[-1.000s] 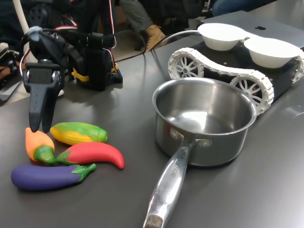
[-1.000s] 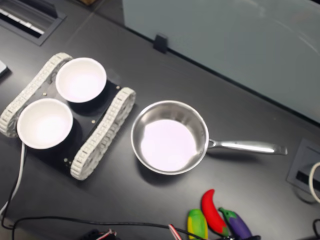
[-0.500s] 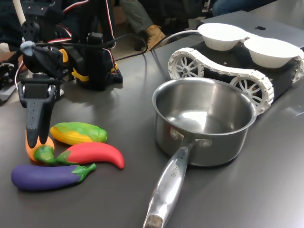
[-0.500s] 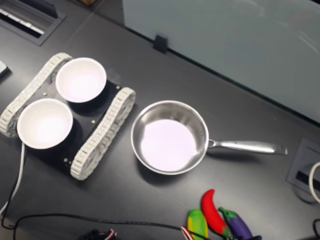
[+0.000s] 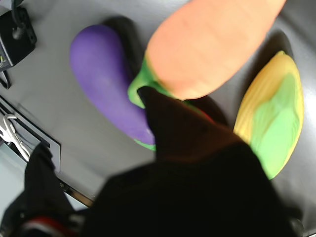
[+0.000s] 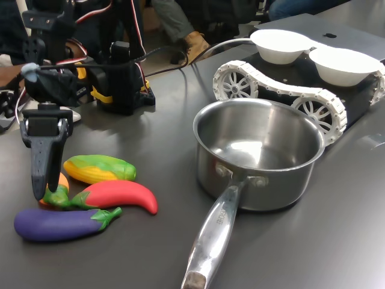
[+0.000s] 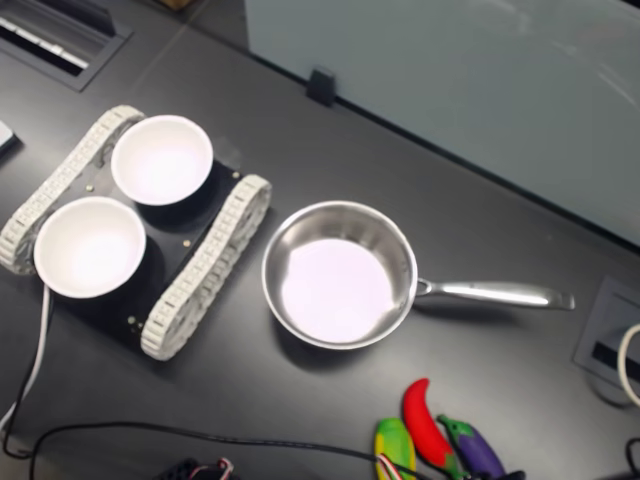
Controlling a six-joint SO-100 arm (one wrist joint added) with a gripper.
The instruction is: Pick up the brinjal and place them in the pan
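The tool [image 6: 43, 191] hung over the carrot [image 5: 207, 47] — part open — beside the brinjal [image 6: 57, 223]; reaching the empty pan [image 6: 258, 153] first required a grasp.

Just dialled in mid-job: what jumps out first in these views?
The shiny steel pan sits empty mid-table, handle toward the camera in the first exterior view. At the first exterior view's left lies a bright toy cluster: purple brinjal, red chili, corn and carrot, with the black pincer down over the carrot. Behind the pan, two white bowls ride on a tracked vehicle.
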